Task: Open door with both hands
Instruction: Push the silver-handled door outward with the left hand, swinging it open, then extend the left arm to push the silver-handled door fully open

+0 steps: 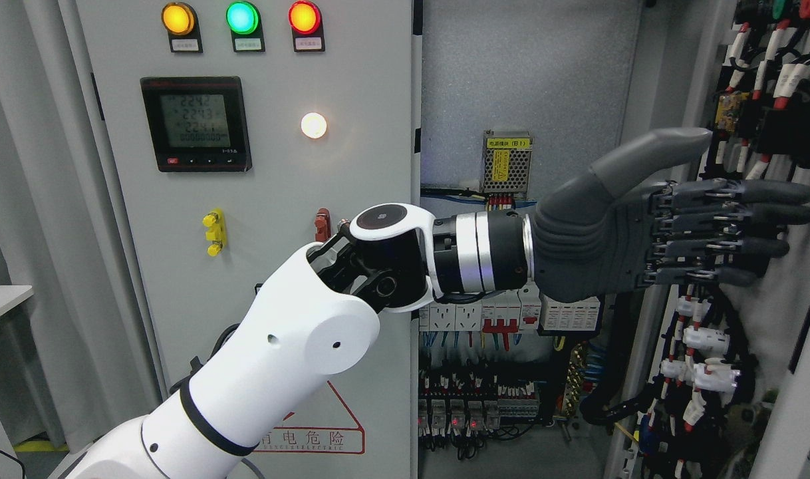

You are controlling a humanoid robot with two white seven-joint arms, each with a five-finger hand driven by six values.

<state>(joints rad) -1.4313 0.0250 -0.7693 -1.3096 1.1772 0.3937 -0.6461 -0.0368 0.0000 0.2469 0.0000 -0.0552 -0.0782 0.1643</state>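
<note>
A: Where is the door?

B: The right door (744,199) stands swung open at the picture's right, showing its inner face, which is covered in black, red and white wiring and connectors. The left door (265,199) is shut, filling the left half.

A: And the hand?

B: The left hand (644,219) reaches across from the lower left on a white arm (278,372). Its dark grey fingers (744,219) are stretched out straight and lie side by side, thumb raised above them, holding nothing. The fingertips overlap the open door's wired inner face; whether they touch it I cannot tell.

A: What is inside the cabinet?

B: Between the doors the cabinet interior (525,80) has a grey back panel. On it sits a small perforated power supply (507,161) with a yellow label. Just below the wrist runs a row of white breakers (505,313) with red parts, and lower down more terminal blocks (471,406) with blue and dark cables.

A: And on the shut door?

B: Three lamps (242,18) along the top, yellow, green and red, a black digital meter (195,123) beneath them, a lit white lamp (314,125), a yellow handle (213,233), a red latch (322,225) near the edge, and a red warning label (318,432) at the bottom.
</note>
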